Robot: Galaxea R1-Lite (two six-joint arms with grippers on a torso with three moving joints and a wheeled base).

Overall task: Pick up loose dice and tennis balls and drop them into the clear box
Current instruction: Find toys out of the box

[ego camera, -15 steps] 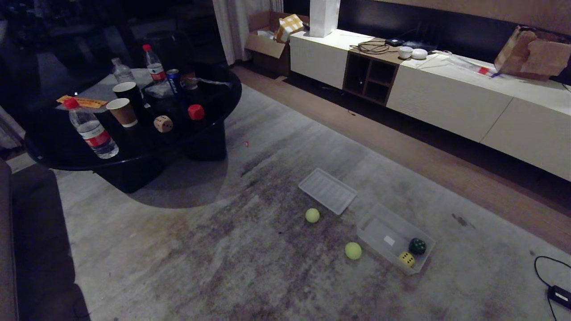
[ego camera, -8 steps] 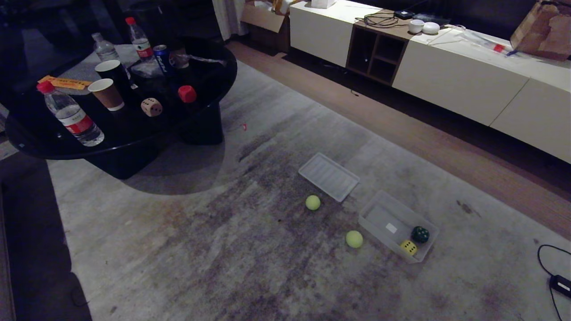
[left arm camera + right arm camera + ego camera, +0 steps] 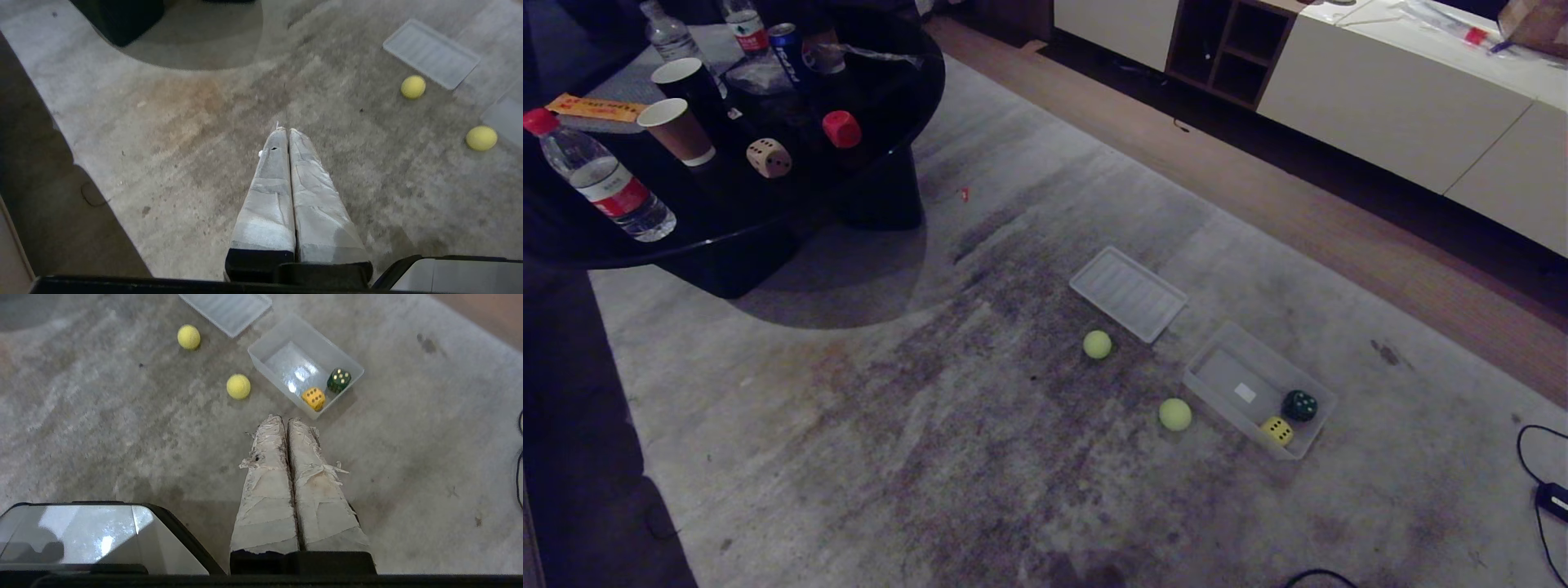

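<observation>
Whole head view has slid since a sec ago: camera tipped down, so table, lid and box sit higher in frame and the white cabinet (image 3: 1405,106) is partly cut off at top; things themselves haven't moved on the rug (image 3: 931,457).

Left gripper (image 3: 285,131): taped fingers (image 3: 267,192) pressed together, holding nothing, hanging above bare rug. Right gripper (image 3: 286,419): fingers (image 3: 322,490) likewise closed, empty, above the rug just short of the clear box (image 3: 1223,366).

Box sits on the rug w/ yellow die (image 3: 1276,430) and dark green die (image 3: 1299,405) inside at its near end. One tennis ball (image 3: 1175,414) lies just beside the box's left wall, other ball (image 3: 1097,344) near the flat ribbed lid (image 3: 1128,293). Red die (image 3: 841,129) and tan die (image 3: 769,158) are up on the black round table (image 3: 768,229), among cups (image 3: 678,131) and bottles (image 3: 605,184).

Wide open rug left of and in front of the balls; black cable (image 3: 1539,457) lies at the far right edge.
</observation>
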